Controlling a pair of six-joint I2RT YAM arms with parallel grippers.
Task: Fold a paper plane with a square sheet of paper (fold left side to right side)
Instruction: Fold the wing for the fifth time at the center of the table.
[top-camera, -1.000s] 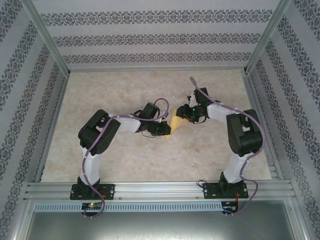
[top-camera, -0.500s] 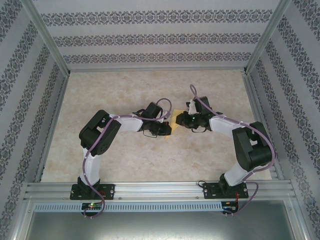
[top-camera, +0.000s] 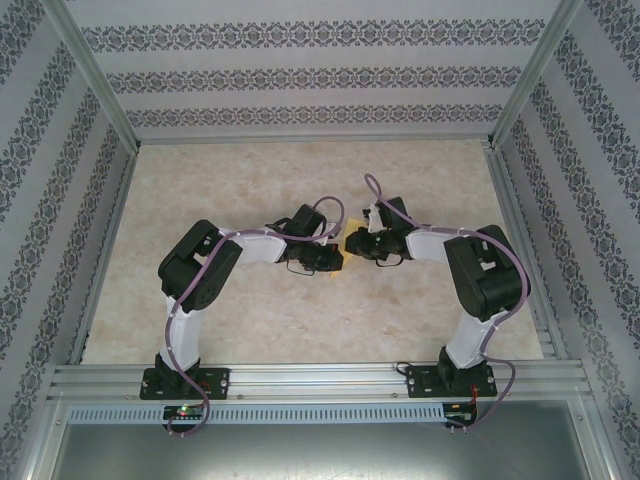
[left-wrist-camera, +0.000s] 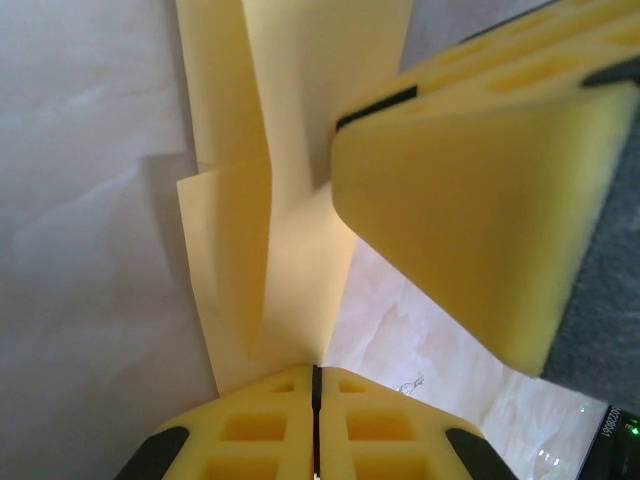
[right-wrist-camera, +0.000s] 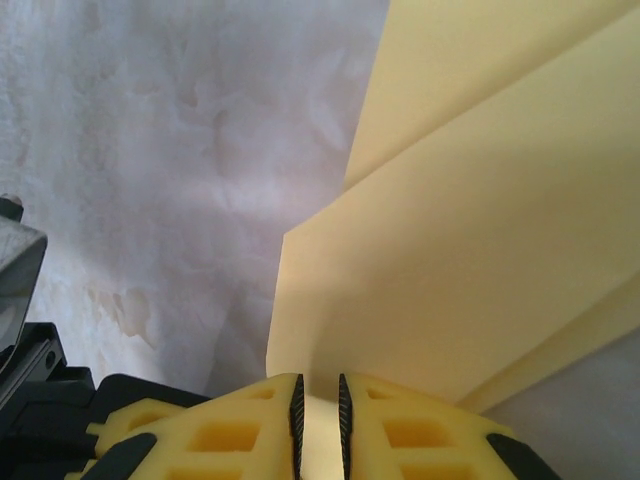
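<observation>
Meeting just right of centre on the bench (top-camera: 230, 180), both arms reach inward until their tips nearly touch.

Square sheet of paper (left-wrist-camera: 300, 110): plain yellow, matte, creased, with several layers overlapping. It sits between the two tips, well in from the bench edges. From above, a sliver of yellow shows there. Cannot tell whether it rests on the bench.

Left gripper (left-wrist-camera: 315, 378): jaws pressed together, the seam a thin dark line, and the paper's near corner runs into it. Gripping the sheet.

Right gripper (right-wrist-camera: 318, 390): jaws nearly together, a narrow slit between them, and a paper edge drops into the slit. Not yet clamped on the sheet. One of its foam fingers (left-wrist-camera: 470, 200) overlaps the paper's right side.
</observation>
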